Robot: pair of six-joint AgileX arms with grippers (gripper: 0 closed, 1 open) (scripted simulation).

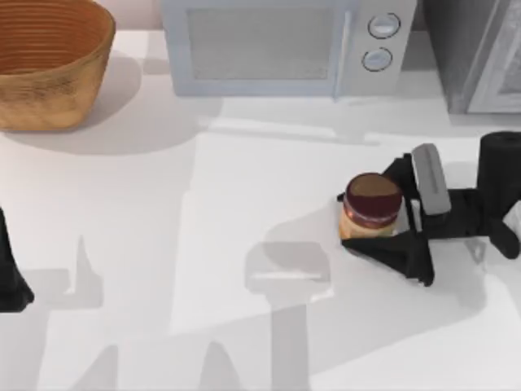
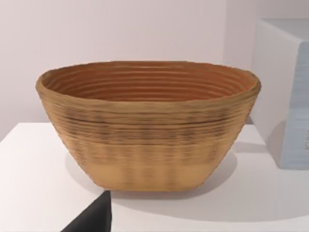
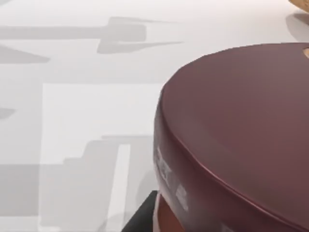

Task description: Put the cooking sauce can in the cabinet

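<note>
White counter [image 1: 163,244] crossed by soft grey shadows, pale wall [image 2: 120,34] behind, woven basket [image 1: 49,65] at far left corner, pale microwave [image 1: 277,45] with two knobs at the back

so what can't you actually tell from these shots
- Cabinet: cut off by the top view's right edge; no handle or hinge visible.
- Cooking sauce can: right gripper straddles it; whether the jaws touch it is unclear. Its label is cut off in the right wrist view.
- Left arm: parked at the table's left side, cropped by the edge.

Right gripper [image 1: 376,221] apparently spread wide
</note>
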